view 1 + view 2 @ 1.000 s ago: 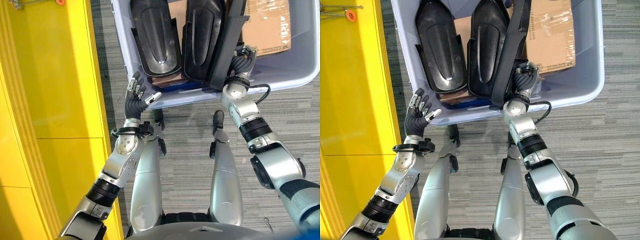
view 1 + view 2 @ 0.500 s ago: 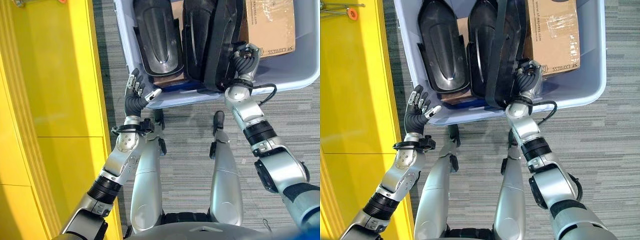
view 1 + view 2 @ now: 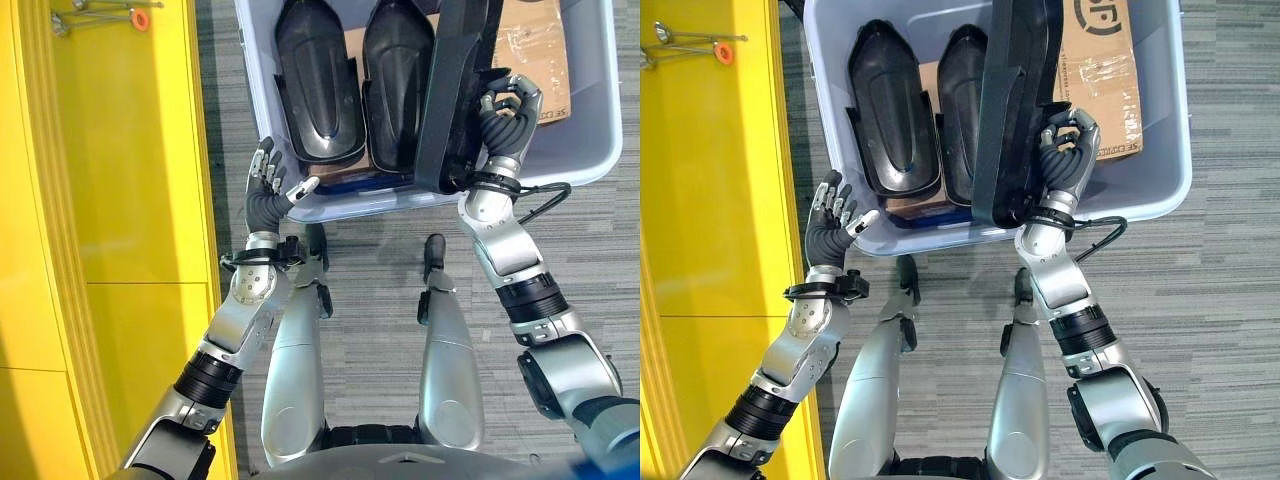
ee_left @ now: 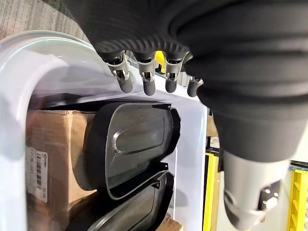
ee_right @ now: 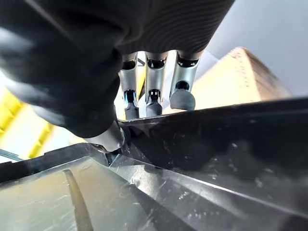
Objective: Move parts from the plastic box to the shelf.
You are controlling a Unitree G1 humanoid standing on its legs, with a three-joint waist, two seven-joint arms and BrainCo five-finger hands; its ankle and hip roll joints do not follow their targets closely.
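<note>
Grey ribbed carpet (image 3: 600, 260) lies under a pale plastic box (image 3: 1160, 190) beside the yellow shelf (image 3: 110, 200). Over the box's near right part, a long, glossy black moulded part (image 3: 1012, 100) stands raised, the right robot hand (image 3: 1068, 155) curled round its edge. Two more oval black parts (image 3: 315, 85) lie in the box beside a taped cardboard carton (image 3: 1105, 80). At the box's near left corner, the left robot hand (image 3: 268, 190) has fingers spread, empty.

The 2 eye views look straight down from the robot's head, sharing the plastic box (image 3: 600, 150) and the yellow shelf (image 3: 110, 200) beside it. Each wrist view looks along its own hand from very close, into that box (image 4: 29, 62).
</note>
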